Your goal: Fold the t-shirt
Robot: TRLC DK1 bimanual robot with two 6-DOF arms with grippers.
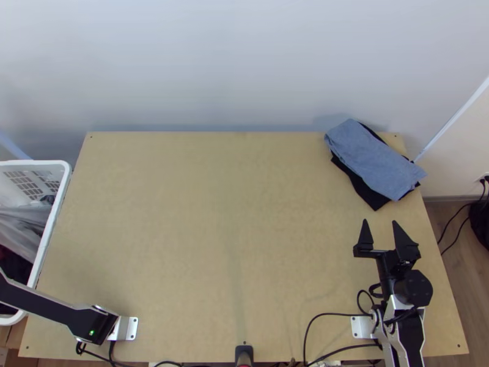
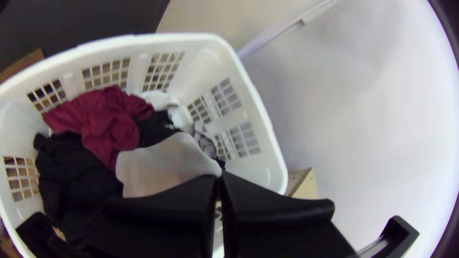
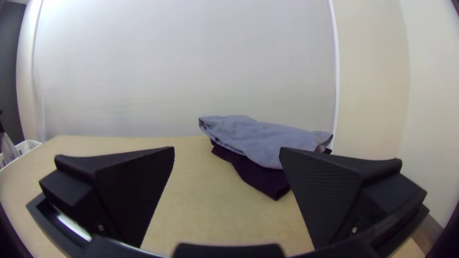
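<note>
Over the laundry basket, my left gripper [image 2: 219, 177] is shut on an edge of a pale grey-white cloth [image 2: 165, 165], which hangs bunched from the fingertips above the other clothes. In the top view the pale cloth [image 1: 21, 227] is at the left, inside the basket; whether it is a t-shirt I cannot tell. My right gripper [image 1: 380, 231] stands open over the right side of the table, nothing between its fingers. In the right wrist view, my right gripper [image 3: 227, 155] has its two fingers wide apart, with bare table between them.
The white basket [image 1: 52, 235] stands against the table's left side, holding dark red [image 2: 107, 122] and black clothes [image 2: 71, 177]. A folded blue-grey cloth [image 1: 373, 156] lies on a black one [image 1: 371, 197] at the table's back right corner. Cables run along the near edge.
</note>
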